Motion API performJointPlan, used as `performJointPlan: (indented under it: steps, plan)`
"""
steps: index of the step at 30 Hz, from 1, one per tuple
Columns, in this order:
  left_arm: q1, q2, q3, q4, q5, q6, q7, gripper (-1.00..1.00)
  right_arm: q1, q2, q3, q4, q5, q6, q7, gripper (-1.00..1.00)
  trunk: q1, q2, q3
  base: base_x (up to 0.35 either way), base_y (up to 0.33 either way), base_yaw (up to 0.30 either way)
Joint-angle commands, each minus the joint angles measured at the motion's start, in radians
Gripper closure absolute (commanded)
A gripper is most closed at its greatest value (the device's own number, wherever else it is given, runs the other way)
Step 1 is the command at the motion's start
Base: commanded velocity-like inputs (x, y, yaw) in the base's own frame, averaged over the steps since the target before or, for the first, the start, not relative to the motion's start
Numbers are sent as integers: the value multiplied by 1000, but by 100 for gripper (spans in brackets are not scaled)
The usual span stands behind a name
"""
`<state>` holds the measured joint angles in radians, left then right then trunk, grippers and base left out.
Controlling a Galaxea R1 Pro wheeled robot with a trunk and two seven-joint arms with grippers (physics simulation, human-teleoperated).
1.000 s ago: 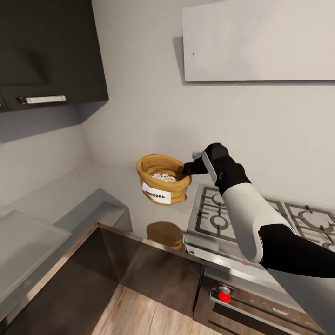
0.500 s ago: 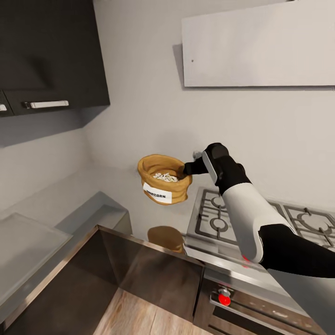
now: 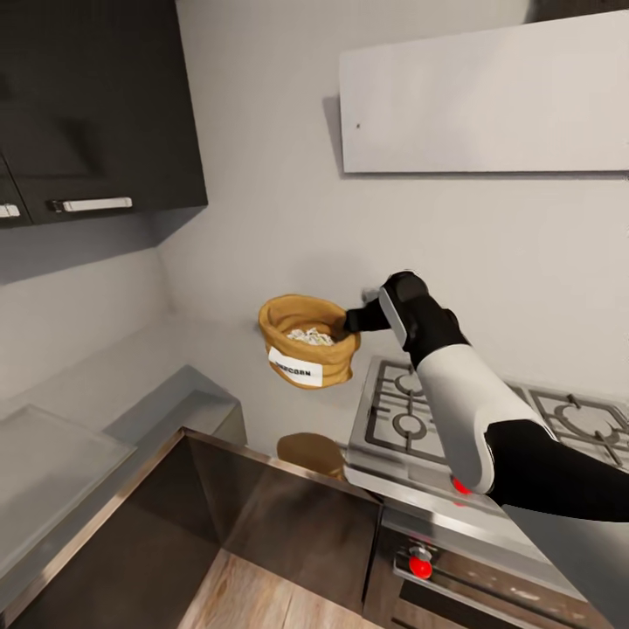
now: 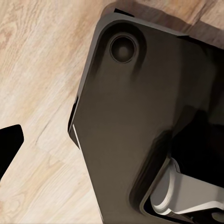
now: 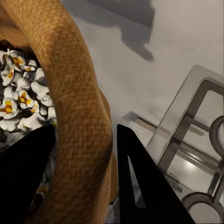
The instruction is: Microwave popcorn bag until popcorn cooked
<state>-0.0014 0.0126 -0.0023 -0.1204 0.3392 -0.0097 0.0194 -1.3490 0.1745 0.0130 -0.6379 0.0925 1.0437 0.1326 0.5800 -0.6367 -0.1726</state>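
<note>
The popcorn bag (image 3: 307, 348), a brown burlap sack with a white label, hangs in the air above the grey countertop (image 3: 179, 384). My right gripper (image 3: 354, 319) is shut on its rolled rim (image 5: 84, 135), one finger inside the mouth and one outside. White and yellow popcorn (image 5: 18, 102) lies heaped in the sack (image 3: 310, 335). A dim brown shape (image 3: 310, 450) lies on the countertop below it; whether it is a second sack or a reflection, I cannot tell. One black fingertip (image 4: 9, 144) of my left gripper hangs over the wooden floor. The microwave is out of view.
A steel gas hob (image 3: 411, 419) with grates sits right of the sack, under my right arm. Below it is an oven front with red knobs (image 3: 420, 566). A white hood (image 3: 489, 96) and a dark wall cabinet (image 3: 96, 105) hang above. My dark base (image 4: 140, 116) stands on the floor.
The whole picture has shifted a little, so the camera has moved. The sack stays in my right gripper at the same spot relative to the arm.
</note>
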Motion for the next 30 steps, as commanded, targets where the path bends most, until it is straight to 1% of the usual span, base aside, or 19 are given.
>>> performJointPlan:
  steps: [1,7,8,10,12,15,16,17,19,20,22,24,26,30]
  plan:
    - [0,0,-1,-1,4,-1,2,-100,-1,0,1,22,10,4,7,100,0,-1,0,0,0,-77]
    - [0,1,-1,-2,4,-1,2,-100,-1,0,0,114,10,4,6,100,0,-1,9,0,0,-82]
    - [0,1,-1,-2,4,-1,2,-100,-1,0,-1,146,9,4,6,100,0,-1,11,0,0,-84]
    - [0,1,-1,-2,4,-1,2,-100,-1,-2,-1,176,6,4,11,100,0,-1,14,0,0,-84]
    - [0,1,-1,-2,4,-1,2,-100,-1,-15,-2,186,3,4,16,100,0,-1,17,0,0,-84]
    - [0,1,-1,-3,4,-1,2,-100,-1,-27,-5,212,1,4,20,100,0,-1,22,0,0,-91]
    - [0,1,-1,-4,4,-1,2,-100,3,-36,-6,221,1,-3,24,100,0,-1,24,0,0,-95]
    - [0,0,-1,-4,4,-1,2,-100,17,-44,-7,225,2,-37,30,100,0,-1,25,0,0,-96]
    - [0,0,-1,-5,4,-1,2,-100,51,-50,-8,228,2,-100,40,100,0,-1,28,0,0,-97]
    - [0,0,-1,-5,4,-1,2,-100,58,-51,-8,228,2,-117,43,100,0,-1,30,0,0,-99]
    - [0,0,-1,-5,4,-2,2,-100,64,-52,-8,228,1,-129,47,100,0,-1,33,0,0,-105]
    - [0,0,-3,-4,-1,-2,2,-100,66,-53,-8,228,-20,-135,54,100,0,-1,35,0,0,-79]
    - [0,0,-7,-4,-4,-3,0,-100,66,-53,-8,229,-32,-136,56,100,0,-1,36,-5,0,-26]
    - [0,-2,-6,-4,-5,-3,0,-100,67,-52,-8,226,-36,-134,57,100,0,-1,36,-247,0,-3]
